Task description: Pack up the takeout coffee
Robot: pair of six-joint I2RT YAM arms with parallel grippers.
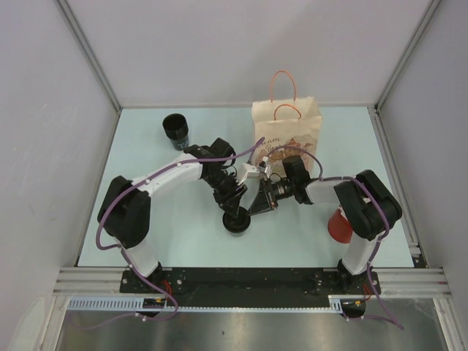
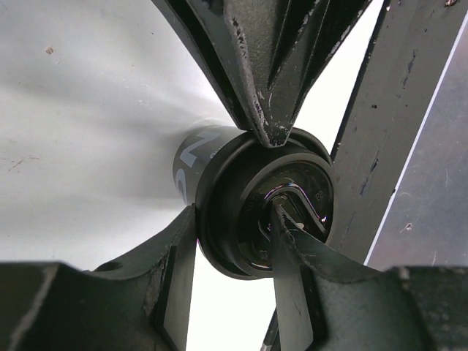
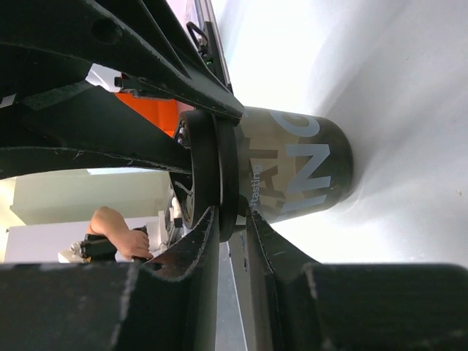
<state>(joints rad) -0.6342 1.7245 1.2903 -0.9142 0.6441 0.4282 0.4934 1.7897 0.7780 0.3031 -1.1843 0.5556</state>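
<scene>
A black takeout coffee cup (image 1: 236, 221) with pale lettering stands near the middle of the table, a black lid (image 2: 241, 205) on it. My left gripper (image 1: 232, 201) comes down on it from the left. In the left wrist view the left gripper (image 2: 234, 218) has one finger against the lid's rim and the other on the lid's top. My right gripper (image 1: 254, 205) reaches in from the right. In the right wrist view the right gripper (image 3: 232, 219) pinches the lid's rim (image 3: 223, 175) above the cup's wall (image 3: 300, 172). The brown paper bag (image 1: 287, 130) stands upright behind.
A second black cup (image 1: 175, 129) stands open at the back left. A red cup (image 1: 338, 227) sits beside the right arm's base. Grey walls close in the table on the left, right and back.
</scene>
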